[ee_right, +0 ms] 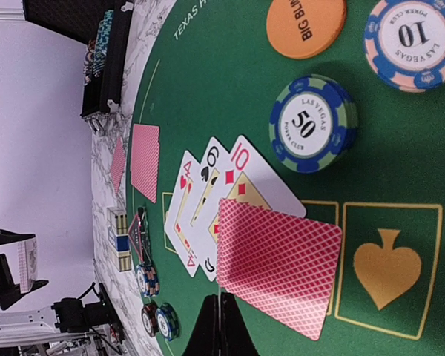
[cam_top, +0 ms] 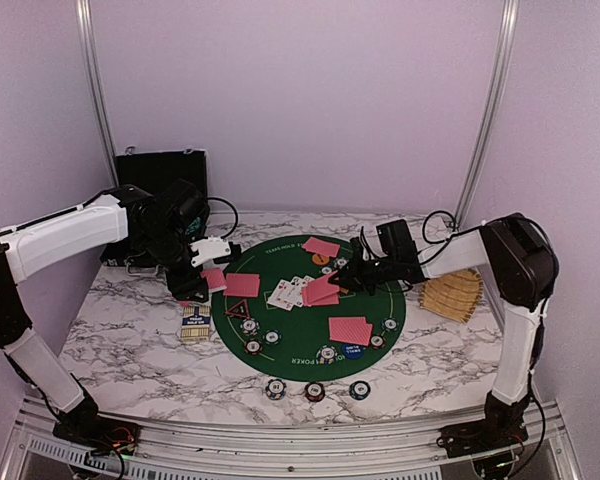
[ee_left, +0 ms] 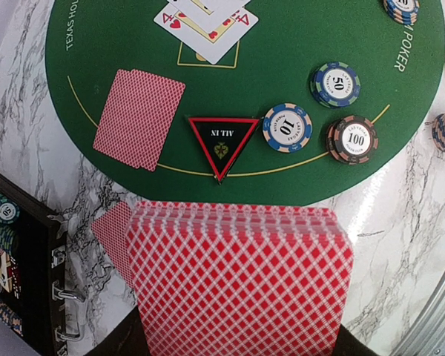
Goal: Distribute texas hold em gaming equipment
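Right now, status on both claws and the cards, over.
Left claw shut on deck. Right claw shut on one face-down card, over the face-up cards. Nothing blocking.

Top external: looks down from behind the arm bases (cam_top: 90, 425) over the whole worktop (cam_top: 130, 345). Left wrist: peers closely downward. Right wrist: skims low, rolled sideways. Shared throughout: green mat (cam_top: 300, 332), face-up cards (cam_top: 288, 292).

Black case (cam_top: 155, 168) back left on marble surface (cam_top: 130, 350), lid up. Round green mat (cam_top: 300, 335) centre. Slatted wooden rack (cam_top: 453, 293) right of mat. Blue-yellow box (cam_top: 195, 322) just left of mat.
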{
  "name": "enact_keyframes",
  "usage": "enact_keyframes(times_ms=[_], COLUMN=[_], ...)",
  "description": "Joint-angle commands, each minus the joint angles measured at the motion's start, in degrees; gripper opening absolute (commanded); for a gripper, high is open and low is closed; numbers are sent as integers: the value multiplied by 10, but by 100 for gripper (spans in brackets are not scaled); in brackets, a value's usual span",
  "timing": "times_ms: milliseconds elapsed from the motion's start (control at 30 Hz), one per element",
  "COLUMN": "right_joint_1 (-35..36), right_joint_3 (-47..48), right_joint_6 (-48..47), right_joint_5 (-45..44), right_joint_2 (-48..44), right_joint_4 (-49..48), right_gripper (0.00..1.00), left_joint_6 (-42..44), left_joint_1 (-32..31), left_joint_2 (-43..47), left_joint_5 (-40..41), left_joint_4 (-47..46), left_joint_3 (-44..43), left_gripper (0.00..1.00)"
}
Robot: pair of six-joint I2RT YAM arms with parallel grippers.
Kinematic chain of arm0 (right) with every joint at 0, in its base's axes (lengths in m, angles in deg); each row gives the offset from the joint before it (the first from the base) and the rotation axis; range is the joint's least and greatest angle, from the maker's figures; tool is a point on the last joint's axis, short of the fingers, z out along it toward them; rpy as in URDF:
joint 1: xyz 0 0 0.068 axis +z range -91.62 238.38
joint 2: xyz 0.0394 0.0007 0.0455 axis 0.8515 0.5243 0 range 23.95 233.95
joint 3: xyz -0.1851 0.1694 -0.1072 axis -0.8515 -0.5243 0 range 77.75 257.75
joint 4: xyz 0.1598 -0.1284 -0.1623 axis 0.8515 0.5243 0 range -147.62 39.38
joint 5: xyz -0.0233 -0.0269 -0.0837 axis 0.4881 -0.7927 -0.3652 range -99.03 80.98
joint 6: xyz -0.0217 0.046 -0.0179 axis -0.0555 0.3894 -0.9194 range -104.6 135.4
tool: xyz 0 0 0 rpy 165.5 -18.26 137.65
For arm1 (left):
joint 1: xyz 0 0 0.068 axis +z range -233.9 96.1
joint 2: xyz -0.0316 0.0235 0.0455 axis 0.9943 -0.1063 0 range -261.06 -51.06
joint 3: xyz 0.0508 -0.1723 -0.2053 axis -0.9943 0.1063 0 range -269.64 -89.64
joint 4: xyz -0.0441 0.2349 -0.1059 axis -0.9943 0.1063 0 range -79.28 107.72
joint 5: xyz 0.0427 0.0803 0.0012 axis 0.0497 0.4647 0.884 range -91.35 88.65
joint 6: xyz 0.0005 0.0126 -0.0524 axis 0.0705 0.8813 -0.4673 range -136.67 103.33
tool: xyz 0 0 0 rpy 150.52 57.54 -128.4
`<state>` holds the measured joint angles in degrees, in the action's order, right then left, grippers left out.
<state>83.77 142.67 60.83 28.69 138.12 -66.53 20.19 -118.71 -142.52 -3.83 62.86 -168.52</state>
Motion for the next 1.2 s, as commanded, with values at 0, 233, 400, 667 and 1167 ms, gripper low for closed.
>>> enact_keyframes(times_ms=[0,233,400,667,1167], right_joint_1=[2,4,8,23,52], right_joint_3=[28,33,40,67,115], right_joint_6=[-23,-54,-81,-113,-158], right_joint_5=[-20,-56,-92,-148,-250], right_joint_2=[26,29,23,20,0], right_joint_4=[19,53,87,148,231], right_gripper=[0,3,22,41,80], left_joint_6=[2,0,-1,-1,-38], left_joint_1=[3,3,3,7,22], left_joint_2=[13,8,9,10,20], left_joint_5=[-6,-12,-12,-6,21], left_joint_4=[-5,-5,-5,-6,-33], left_joint_3=[5,1,2,7,33], left_gripper=[0,0,0,0,0])
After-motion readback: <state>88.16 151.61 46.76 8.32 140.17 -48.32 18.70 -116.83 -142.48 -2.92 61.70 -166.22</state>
